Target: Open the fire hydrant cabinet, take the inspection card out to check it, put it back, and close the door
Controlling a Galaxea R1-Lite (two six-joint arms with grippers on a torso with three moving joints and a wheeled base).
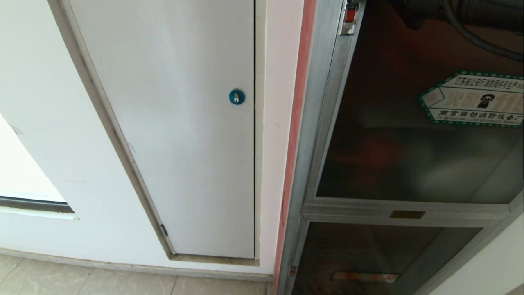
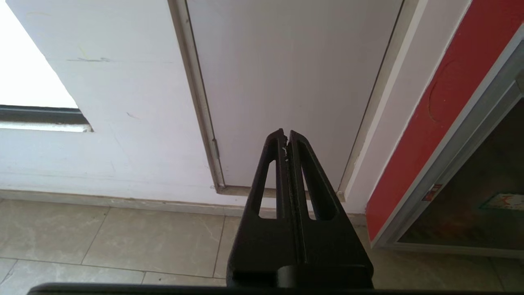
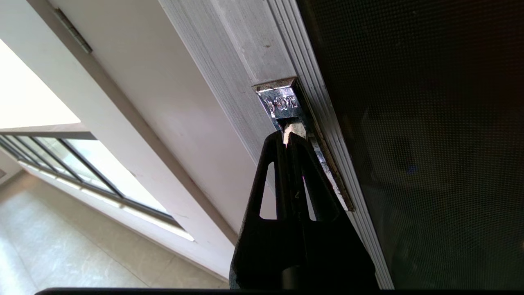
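Observation:
The fire hydrant cabinet (image 1: 323,123) stands at the right, silver-framed. Its door (image 1: 409,135) of dark tinted glass carries a green-edged hexagonal sticker (image 1: 475,98) and sits flush in the frame. In the right wrist view my right gripper (image 3: 287,137) is shut, its tips pressed up against a chrome latch (image 3: 280,100) on the door's (image 3: 409,143) silver edge, right at a small pale tab (image 3: 295,129). Only the right arm (image 1: 434,12) shows in the head view, at the top. My left gripper (image 2: 285,137) hangs shut and empty low by the wall. The inspection card is hidden.
A plain white panel door (image 1: 176,123) with a round blue lock (image 1: 236,96) stands left of the cabinet. A smaller dark glass panel (image 1: 368,258) sits below the door. Beige floor tiles (image 2: 123,237) run along the wall, and a window (image 3: 61,155) lies further left.

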